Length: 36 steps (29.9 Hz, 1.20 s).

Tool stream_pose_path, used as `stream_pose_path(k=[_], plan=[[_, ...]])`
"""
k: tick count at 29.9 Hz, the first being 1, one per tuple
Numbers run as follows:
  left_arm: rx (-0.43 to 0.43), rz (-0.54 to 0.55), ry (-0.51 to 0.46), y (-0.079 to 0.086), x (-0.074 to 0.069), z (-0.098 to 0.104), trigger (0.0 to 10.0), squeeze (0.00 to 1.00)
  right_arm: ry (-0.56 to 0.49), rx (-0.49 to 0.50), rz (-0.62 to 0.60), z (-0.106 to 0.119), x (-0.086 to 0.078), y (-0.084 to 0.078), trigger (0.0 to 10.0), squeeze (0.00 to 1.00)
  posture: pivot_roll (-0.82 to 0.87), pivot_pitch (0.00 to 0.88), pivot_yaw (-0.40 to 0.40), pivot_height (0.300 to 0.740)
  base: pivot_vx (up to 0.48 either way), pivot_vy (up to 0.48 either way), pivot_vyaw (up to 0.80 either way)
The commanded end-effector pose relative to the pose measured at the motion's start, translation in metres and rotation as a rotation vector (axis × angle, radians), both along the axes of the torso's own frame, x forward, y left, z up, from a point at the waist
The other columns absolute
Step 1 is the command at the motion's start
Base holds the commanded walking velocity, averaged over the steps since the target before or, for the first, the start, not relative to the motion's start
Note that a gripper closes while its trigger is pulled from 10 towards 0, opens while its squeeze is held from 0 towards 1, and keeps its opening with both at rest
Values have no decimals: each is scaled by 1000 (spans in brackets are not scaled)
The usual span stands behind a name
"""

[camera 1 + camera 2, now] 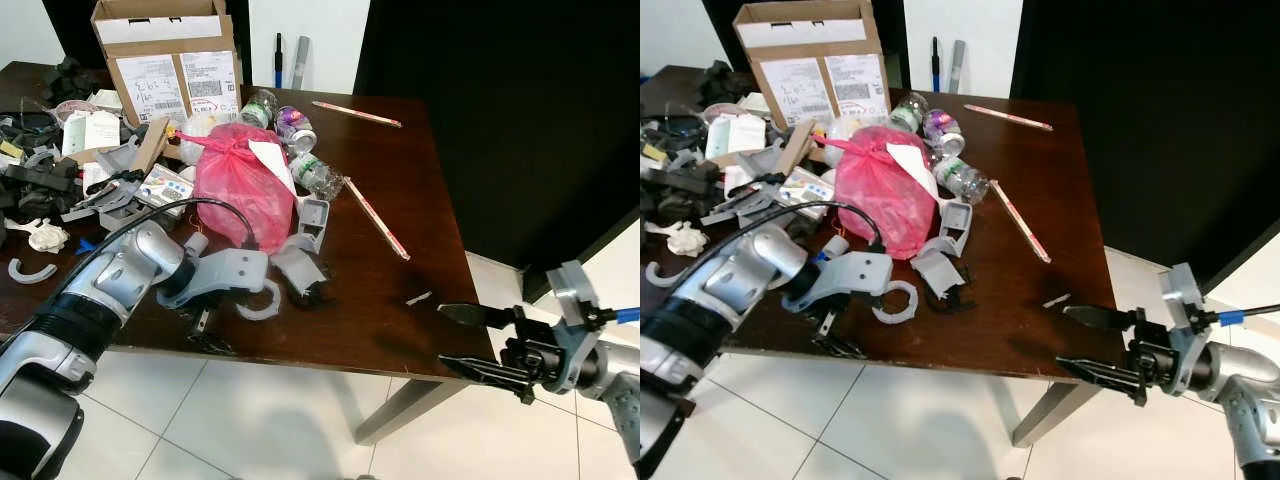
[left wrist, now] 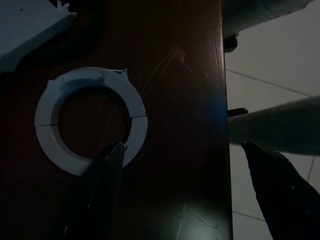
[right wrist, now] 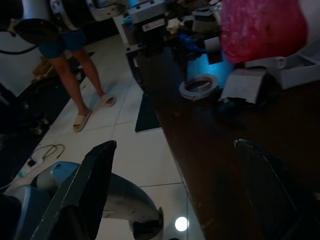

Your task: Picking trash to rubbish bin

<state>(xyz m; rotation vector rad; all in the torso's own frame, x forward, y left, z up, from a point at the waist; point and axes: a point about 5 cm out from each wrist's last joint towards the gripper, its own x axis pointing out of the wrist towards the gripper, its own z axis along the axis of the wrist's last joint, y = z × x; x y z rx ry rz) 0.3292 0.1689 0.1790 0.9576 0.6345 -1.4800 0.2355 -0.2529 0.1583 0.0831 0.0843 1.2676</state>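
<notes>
A dark brown wooden worktop (image 1: 400, 200) is set on a floor (image 1: 250, 420) of pale, glossy tiles with thin grey joints. One angled metal leg (image 1: 400, 408) is seen under the near corner. Behind the worktop a white wall (image 1: 300, 30) is flanked by a large black panel (image 1: 520, 110), perhaps a curtain or screen. In the dim right wrist view, a person's bare legs in sandals (image 3: 80, 85) are seen standing on the tiles, and a cable (image 3: 42, 152) is laid nearby.
</notes>
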Motion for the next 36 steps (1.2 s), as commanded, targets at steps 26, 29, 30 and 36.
stream_pose_path(k=[26, 29, 30, 36], plan=[[172, -87, 52, -5, -8, -34, 0, 0, -19, 13, -8, 3, -1, 5, 10000, 0, -24, 155, -20, 740, 0, 0, 0], [167, -95, 38, -7, -9, -36, 2431, 0, -20, 13, -11, 2, 0, 5, 10000, 0, -22, 156, -21, 740, 0, 0, 0], [164, -96, 32, -8, -8, -36, 7451, 27, -20, 12, -12, 2, 0, 5, 10000, 0, -22, 156, -21, 740, 0, 0, 0], [141, -104, 22, -9, -7, -29, 10000, 1000, -19, 12, -14, 2, 1, 5, 10000, 0, -21, 157, -23, 740, 0, 0, 0]])
